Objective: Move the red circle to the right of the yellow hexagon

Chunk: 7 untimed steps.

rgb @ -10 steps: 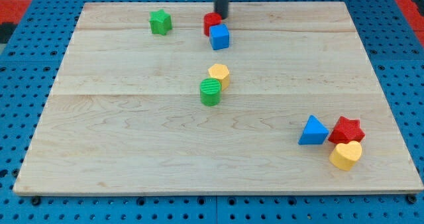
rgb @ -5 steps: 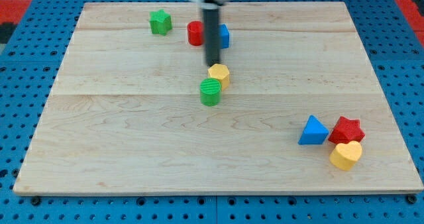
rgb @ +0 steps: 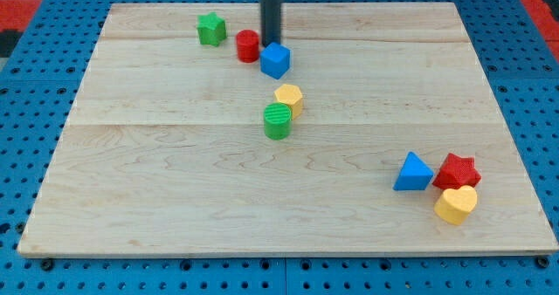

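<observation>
Starting at the view's bottom: yellow heart (rgb: 455,204), red star (rgb: 457,170) & blue triangle (rgb: 412,173) sit in a bunch, not moved. Mid surface (rgb: 157,181): green cylinder (rgb: 278,120) touches yellow hexagon (rgb: 289,98), same as before. Up top, red circle (rgb: 248,44) got nudged to the view's left & blue cube (rgb: 275,59) slid left and down. Wrong way, I think: red circle must end up right of yellow hexagon. My tip (rgb: 272,44) moved level toward the view's top, now just right of red circle, behind blue cube. No jaws, only a rod. Green star (rgb: 210,28) is near, further left.

My rod stands upright near the view's top, my tip (rgb: 272,44) low on the board.
</observation>
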Tool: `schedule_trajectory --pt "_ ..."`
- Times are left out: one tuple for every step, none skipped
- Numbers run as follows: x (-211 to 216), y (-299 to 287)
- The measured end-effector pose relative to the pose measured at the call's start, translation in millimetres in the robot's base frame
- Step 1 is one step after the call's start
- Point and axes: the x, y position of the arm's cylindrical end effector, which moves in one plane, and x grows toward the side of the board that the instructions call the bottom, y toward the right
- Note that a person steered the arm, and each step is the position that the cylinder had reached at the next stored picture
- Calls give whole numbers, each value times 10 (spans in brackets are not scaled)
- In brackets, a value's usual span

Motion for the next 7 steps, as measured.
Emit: schedule_trajectory --pt "283 -363" --pt "306 -484" --pt "269 -605" --pt "181 -832" --pt "147 -951" --pt "68 -1078" --pt "66 -1390"
